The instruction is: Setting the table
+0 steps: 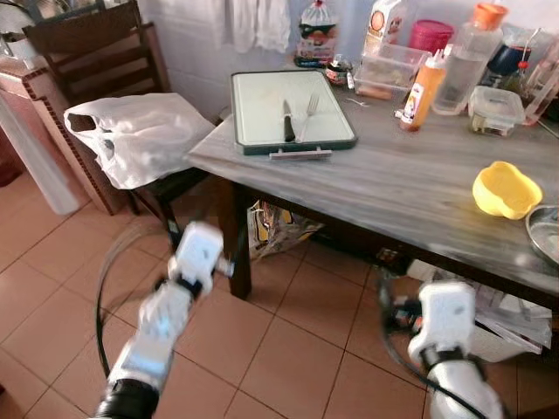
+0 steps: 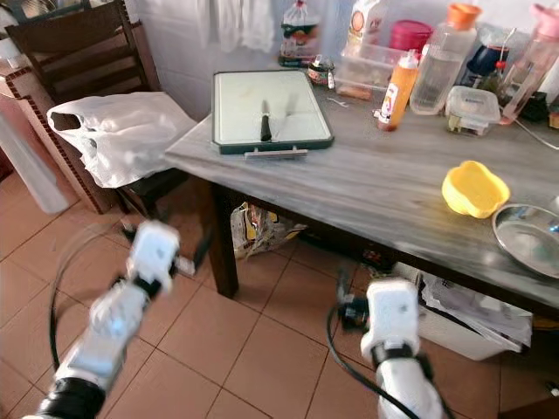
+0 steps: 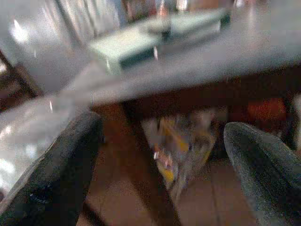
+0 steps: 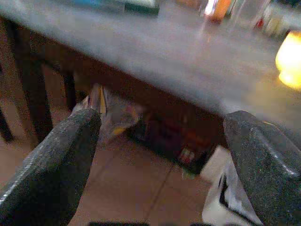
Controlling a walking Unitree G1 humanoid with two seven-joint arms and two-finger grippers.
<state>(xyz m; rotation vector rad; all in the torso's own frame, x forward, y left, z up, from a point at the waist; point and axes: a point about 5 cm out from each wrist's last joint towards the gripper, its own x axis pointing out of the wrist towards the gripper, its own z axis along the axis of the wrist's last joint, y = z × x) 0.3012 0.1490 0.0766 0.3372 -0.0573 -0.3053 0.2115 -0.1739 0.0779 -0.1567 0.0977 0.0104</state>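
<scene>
Lying side by side on a green tray (image 1: 262, 109) at the worktop's (image 1: 393, 183) far left corner, a knife (image 1: 287, 120) and fork (image 1: 306, 116) are noted. A yellow bowl (image 1: 506, 189) and metal dish (image 2: 531, 237) sit near the right edge. Both tools, left (image 3: 160, 169) and right (image 4: 160, 165), are held in front of the worktop edge over the tiled floor (image 1: 288, 349), fingers spread apart, nothing gripped.

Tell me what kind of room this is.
Likely a home kitchen or dining area: a wooden table holding a tray with a knife and fork, bottles, and tiled floor.
</scene>
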